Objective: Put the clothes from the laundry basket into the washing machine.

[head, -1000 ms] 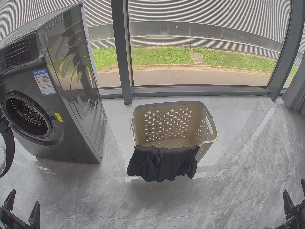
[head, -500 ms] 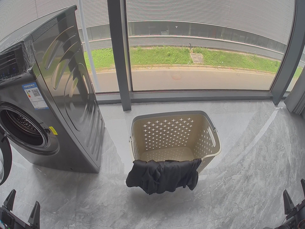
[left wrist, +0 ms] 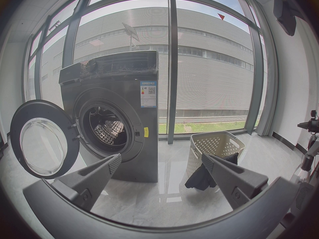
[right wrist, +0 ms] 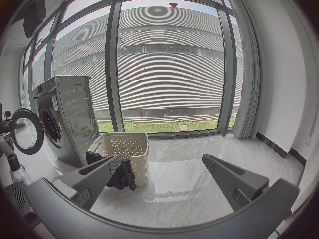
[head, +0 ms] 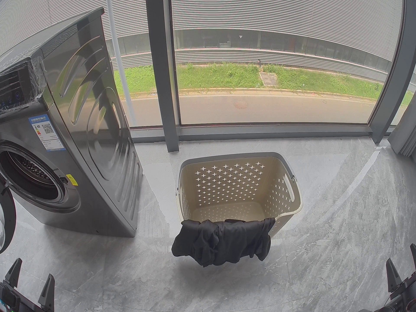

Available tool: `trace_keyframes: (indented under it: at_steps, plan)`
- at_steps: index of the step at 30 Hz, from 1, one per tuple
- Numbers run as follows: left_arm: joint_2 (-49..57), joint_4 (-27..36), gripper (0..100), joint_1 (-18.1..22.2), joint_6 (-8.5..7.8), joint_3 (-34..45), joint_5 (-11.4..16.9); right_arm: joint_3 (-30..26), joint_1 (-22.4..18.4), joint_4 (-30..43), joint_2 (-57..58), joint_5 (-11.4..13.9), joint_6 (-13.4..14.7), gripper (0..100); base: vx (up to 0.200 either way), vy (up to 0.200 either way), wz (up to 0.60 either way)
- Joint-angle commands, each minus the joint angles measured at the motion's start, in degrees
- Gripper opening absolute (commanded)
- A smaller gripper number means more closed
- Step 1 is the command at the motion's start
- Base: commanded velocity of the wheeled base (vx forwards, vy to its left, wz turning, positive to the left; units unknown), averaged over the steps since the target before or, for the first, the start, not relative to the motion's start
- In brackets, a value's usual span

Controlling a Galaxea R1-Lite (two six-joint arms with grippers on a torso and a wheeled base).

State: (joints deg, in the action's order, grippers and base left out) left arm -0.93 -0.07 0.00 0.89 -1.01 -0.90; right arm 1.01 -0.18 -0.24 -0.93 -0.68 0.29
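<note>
The black clothes [head: 222, 241] hang over the near rim of the laundry basket [head: 234, 155], on the floor [head: 277, 287] right of the washing machine [head: 91, 122], whose door [left wrist: 41, 138] stands open. Left jaws and right jaws are spread wide, empty, well short of the basket. Best to pinch the thick bunched fold at the rim and lift it clear before swinging left to the drum [left wrist: 106, 130]

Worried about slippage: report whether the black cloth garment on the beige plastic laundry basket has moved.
No. The black cloth garment hangs unchanged on the beige plastic basket's near rim; whole view shifted: camera motion.
</note>
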Motion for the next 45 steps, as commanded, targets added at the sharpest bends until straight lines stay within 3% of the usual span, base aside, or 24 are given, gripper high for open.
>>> trace_keyframes:
  at_steps: [1,11,12,15,17,18,19,20,22,25,27,28,30,31,33,36,43,45]
  plan:
    - [0.93,-0.01,100,0.00,-0.27,1.01,0.11,-1.01,0.01,0.07,0.49,0.07,-0.03,100,0.000,0.000,0.00]
    - [0.93,-0.10,100,0.00,-0.01,1.01,0.11,-0.40,-0.08,-0.55,0.49,0.42,-1.44,100,0.000,0.000,0.00]
    - [0.93,-0.10,100,0.00,-0.01,1.01,0.11,1.27,-0.08,-1.25,0.84,0.59,-1.96,100,0.000,0.000,0.00]
    - [0.93,-0.01,100,0.00,-0.45,1.01,0.02,16.04,0.09,-0.28,-4.61,3.32,-1.96,100,0.000,0.000,0.00]
    - [0.93,-0.01,100,0.00,-0.45,1.01,-0.06,19.47,0.09,1.30,-8.39,4.55,-1.96,100,0.000,0.000,0.00]
    - [0.93,-0.01,100,0.00,-0.45,1.01,-0.06,23.77,0.09,3.94,-14.45,8.42,-2.49,100,0.000,0.000,0.00]
    - [0.93,-0.01,100,0.00,-0.45,1.01,-0.06,24.30,0.09,4.37,-15.68,9.91,-2.67,100,0.000,0.000,0.00]
    - [0.93,-0.01,100,0.00,-0.36,1.01,-0.06,24.92,-0.08,4.81,-19.99,15.62,-4.25,100,0.000,0.000,0.00]
    - [0.93,-0.01,100,0.00,-0.27,1.01,0.02,24.92,-0.26,5.08,-27.37,24.33,-8.38,100,0.000,0.000,0.00]
    - [0.93,-0.01,100,0.00,-0.45,1.01,-0.06,24.83,0.27,5.17,-35.72,29.42,-11.98,100,0.000,0.000,0.00]
    - [0.93,-0.01,100,0.00,-0.45,1.01,-0.06,24.92,1.41,4.99,-38.62,29.86,-13.30,100,0.000,0.000,0.00]
    - [0.93,-0.01,100,0.00,-0.27,1.01,0.02,24.83,4.49,4.64,-41.70,29.42,-14.71,100,0.000,0.000,0.00]
    - [0.93,-0.01,100,0.00,-0.27,1.01,0.02,24.83,4.49,4.64,-41.70,29.42,-14.71,100,0.000,0.000,0.00]
    - [0.93,-0.01,100,0.00,0.16,1.01,0.02,24.65,10.55,4.99,-45.66,28.19,-14.71,100,0.000,0.000,0.00]
    - [0.93,-0.10,100,0.00,0.25,1.01,-0.06,23.60,13.28,4.46,-48.20,26.35,-14.18,100,0.000,0.000,0.00]
    - [0.93,-0.01,100,0.00,-0.27,1.01,0.02,22.72,16.79,3.85,-51.02,25.73,-12.16,100,0.000,0.000,0.00]
    - [0.93,-0.01,100,0.00,-0.36,1.01,0.11,22.45,21.01,-5.38,-61.30,25.47,-3.37,100,0.000,0.000,0.00]
    - [0.93,-0.01,100,0.00,-0.45,1.01,0.11,22.45,22.68,-7.93,-63.85,24.15,-1.08,100,0.000,0.000,0.00]
